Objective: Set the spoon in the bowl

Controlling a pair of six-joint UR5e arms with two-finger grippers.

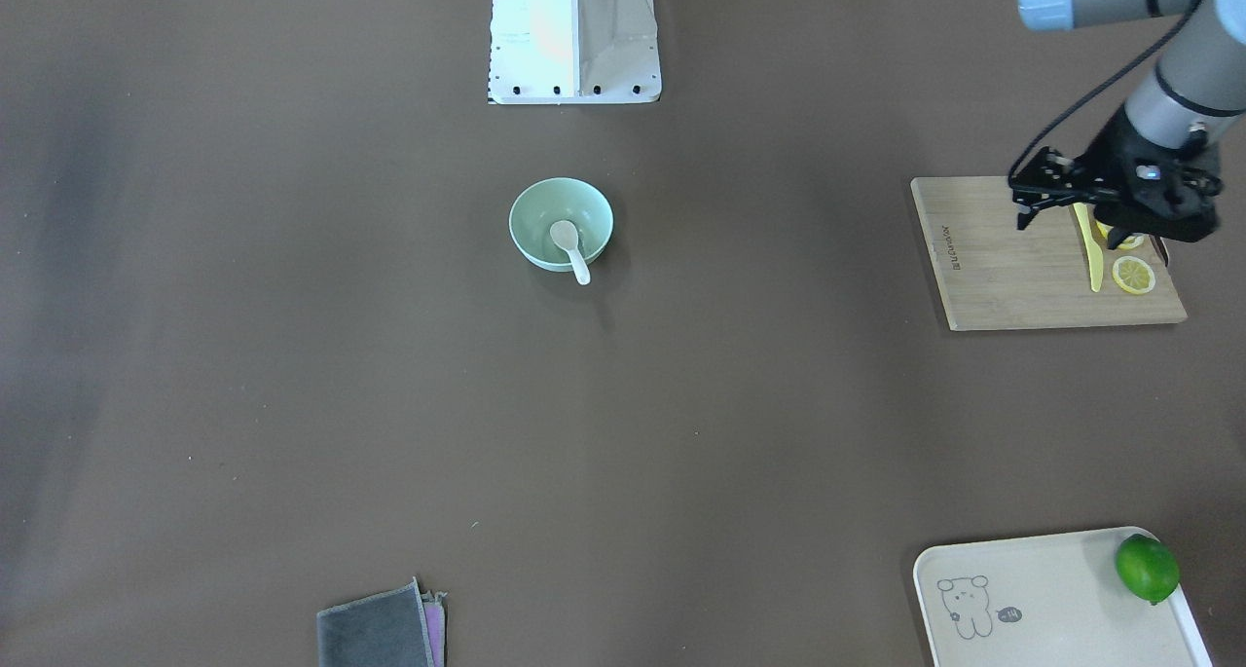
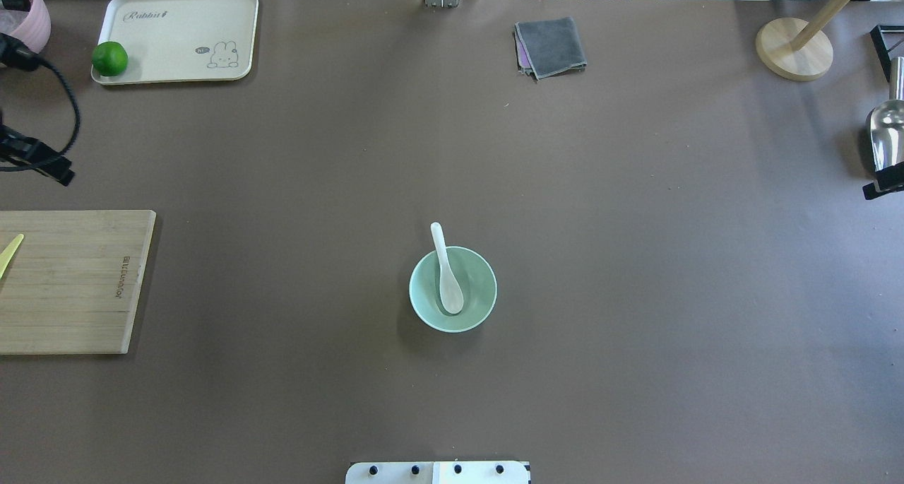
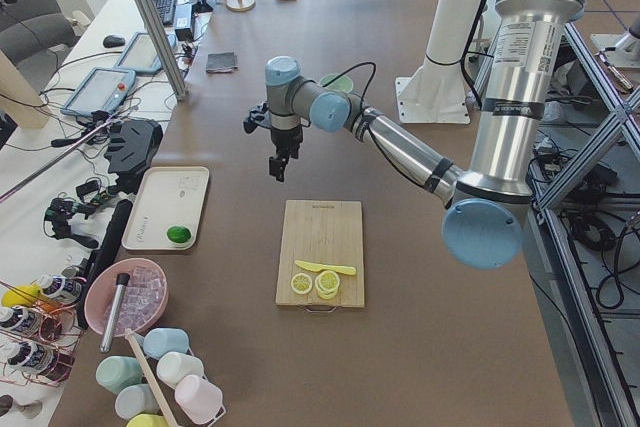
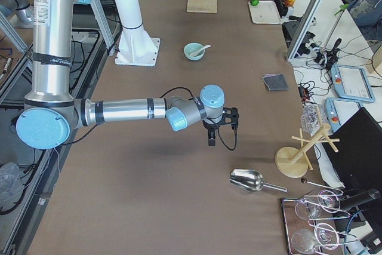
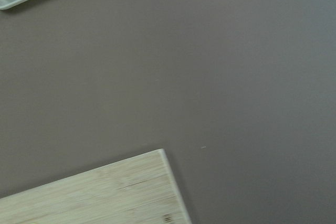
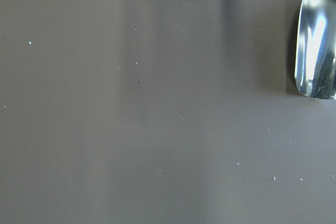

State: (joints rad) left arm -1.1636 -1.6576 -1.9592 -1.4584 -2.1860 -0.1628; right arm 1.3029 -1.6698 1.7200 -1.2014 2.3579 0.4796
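Observation:
The pale mint-green bowl [image 1: 537, 214] stands in the middle of the table, also seen in the overhead view [image 2: 477, 286]. The white spoon [image 1: 568, 242] lies in it, scoop on the bowl's floor and handle resting over the rim away from the robot [image 2: 445, 268]. My left gripper [image 1: 1022, 200] hovers over the wooden cutting board [image 1: 1012, 268], far from the bowl; it looks open and empty. My right gripper [image 2: 881, 185] shows only as a black sliver at the overhead view's right edge, and it is open and empty.
A yellow plastic knife [image 1: 1091, 248] and lemon slices [image 1: 1134, 276] lie on the board. A cream tray [image 2: 176, 25] holds a lime [image 2: 109, 58]. A grey cloth [image 2: 551, 46], a metal scoop [image 2: 886, 134] and a wooden stand [image 2: 794, 46] sit along the far and right sides.

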